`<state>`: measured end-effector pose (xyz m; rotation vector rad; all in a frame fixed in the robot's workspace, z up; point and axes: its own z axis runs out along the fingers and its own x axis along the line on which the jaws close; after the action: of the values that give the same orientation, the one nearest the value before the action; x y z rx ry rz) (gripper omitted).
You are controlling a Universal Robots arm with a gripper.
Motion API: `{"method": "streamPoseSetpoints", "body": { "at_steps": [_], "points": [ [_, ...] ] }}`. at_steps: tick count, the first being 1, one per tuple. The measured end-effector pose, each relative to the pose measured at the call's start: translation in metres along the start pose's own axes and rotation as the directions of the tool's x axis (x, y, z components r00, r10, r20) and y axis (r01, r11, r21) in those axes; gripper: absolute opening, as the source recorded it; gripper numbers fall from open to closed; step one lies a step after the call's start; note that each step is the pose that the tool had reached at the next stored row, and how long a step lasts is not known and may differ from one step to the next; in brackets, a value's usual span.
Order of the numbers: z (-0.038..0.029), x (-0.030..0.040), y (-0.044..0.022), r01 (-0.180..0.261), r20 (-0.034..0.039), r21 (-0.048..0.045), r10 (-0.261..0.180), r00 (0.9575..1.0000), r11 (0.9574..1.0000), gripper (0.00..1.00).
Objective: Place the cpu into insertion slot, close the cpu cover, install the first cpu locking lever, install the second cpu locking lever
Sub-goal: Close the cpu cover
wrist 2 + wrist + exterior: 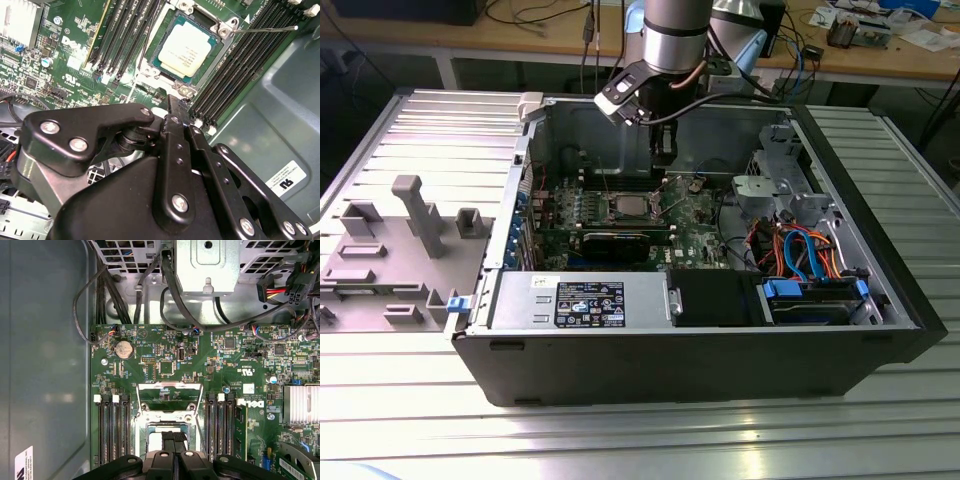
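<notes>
The cpu (187, 48), a small square chip with a silver top, lies flat in the insertion slot (223, 31) on the green motherboard. In the exterior view the cpu (626, 206) sits mid-board, and my gripper (662, 152) hangs just above and behind it. In the first wrist view the black fingers (167, 439) are pressed together over the cpu (154, 440), with nothing between them. The cpu cover (169, 386), a metal frame with a window, is swung open beside the slot. A thin metal lever (265, 29) sticks out over the memory slots.
The open computer case (880, 290) rests on a ribbed metal table. Black memory slots (111, 430) flank the socket. A graphics card (615, 240), a power supply (580, 300), a drive bay with blue and orange cables (810, 260) and a grey fixture tray (390, 250) are nearby.
</notes>
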<state>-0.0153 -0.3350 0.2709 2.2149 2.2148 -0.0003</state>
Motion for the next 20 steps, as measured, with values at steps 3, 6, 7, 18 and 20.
{"method": "streamPoseSetpoints", "body": {
  "at_steps": [3, 6, 7, 18, 20],
  "points": [
    [0.0, 0.0, 0.0011, 0.0, 0.0, 0.0, 0.0, 1.0, 1.0, 0.11],
    [0.0, 0.0, 0.003, 0.0, 0.0, 0.0, 0.0, 1.0, 1.0, 0.11],
    [0.0, 0.0, 0.0038, 0.0, 0.0, 0.0, 0.0, 1.0, 1.0, 0.11],
    [0.0001, 0.0, 0.0107, 0.0, 0.0, 0.0, 0.0, 1.0, 1.0, 0.11],
    [0.0002, 0.0, 0.0119, 0.0, 0.0, 0.0, 0.0, 1.0, 1.0, 0.11]
  ]
}}
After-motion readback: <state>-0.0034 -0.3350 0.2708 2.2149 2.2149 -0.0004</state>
